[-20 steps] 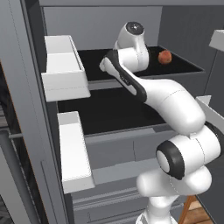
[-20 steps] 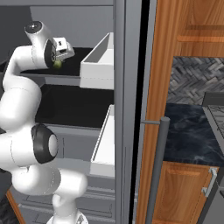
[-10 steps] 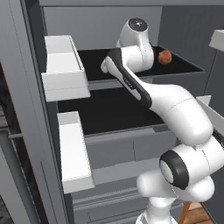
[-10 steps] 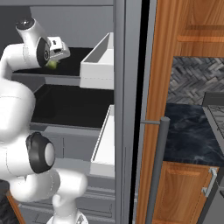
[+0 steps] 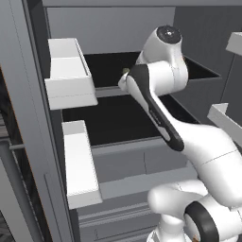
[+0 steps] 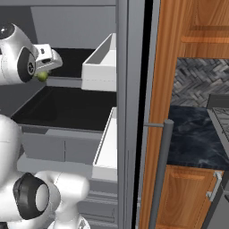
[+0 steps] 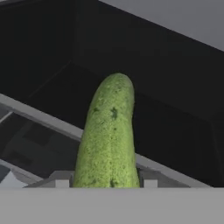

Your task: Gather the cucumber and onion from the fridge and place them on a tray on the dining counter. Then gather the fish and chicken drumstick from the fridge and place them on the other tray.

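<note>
The fridge (image 5: 28,118) stood open, the arm reaching over its black upper shelf (image 5: 108,71). The fingers (image 7: 107,186) were clamped on the cucumber (image 7: 109,140), held above the shelf edge. Withdrawing level and straight would likely avoid the white door bins (image 6: 100,67).

Fridge (image 5: 28,142) open, black shelves (image 5: 118,120) stacked inside (upper and lower visible). White door bins (image 5: 68,73) hang at both sides. Onion resting on the upper shelf, almost wholly hidden behind the arm.
</note>
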Controlling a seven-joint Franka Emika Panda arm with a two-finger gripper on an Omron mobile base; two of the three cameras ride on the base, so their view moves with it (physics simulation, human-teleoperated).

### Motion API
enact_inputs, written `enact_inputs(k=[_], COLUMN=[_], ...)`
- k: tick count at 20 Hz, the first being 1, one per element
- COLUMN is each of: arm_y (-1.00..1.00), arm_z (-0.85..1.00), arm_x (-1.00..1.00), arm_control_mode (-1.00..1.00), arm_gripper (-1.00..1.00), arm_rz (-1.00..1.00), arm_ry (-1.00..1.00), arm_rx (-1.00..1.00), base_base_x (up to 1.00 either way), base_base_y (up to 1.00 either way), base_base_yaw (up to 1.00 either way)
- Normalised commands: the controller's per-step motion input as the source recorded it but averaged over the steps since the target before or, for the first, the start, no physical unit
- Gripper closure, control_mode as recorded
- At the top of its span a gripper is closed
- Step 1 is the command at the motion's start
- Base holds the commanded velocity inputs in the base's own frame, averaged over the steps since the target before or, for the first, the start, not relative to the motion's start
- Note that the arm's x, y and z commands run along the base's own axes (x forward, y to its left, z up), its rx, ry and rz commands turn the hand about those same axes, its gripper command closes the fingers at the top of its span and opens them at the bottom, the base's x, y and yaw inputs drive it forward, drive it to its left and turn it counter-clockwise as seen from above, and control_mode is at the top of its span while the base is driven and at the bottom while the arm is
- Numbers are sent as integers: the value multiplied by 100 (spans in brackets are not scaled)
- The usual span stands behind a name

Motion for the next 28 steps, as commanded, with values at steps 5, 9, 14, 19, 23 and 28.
enact_inputs(k=[5, 9, 14, 19, 23, 28], arm_y=[-32, -31, -29, -15, 0, 0], arm_z=[0, -9, -24, -30, -22, 0], arm_x=[-100, -100, -100, -89, -51, 0], arm_control_mode=[-100, -100, -100, -100, -100, -100], arm_gripper=[100, 100, 100, 100, 100, 100], arm_rz=[-1, -2, 0, 0, 0, 0], arm_ry=[-3, -3, -2, -1, 1, 0], arm_rx=[0, 0, 0, -1, -2, 0], base_base_x=[0, 0, 0, 0, 0, 0], base_base_y=[0, 0, 0, 0, 0, 0], base_base_yaw=[0, 0, 0, 0, 0, 0])
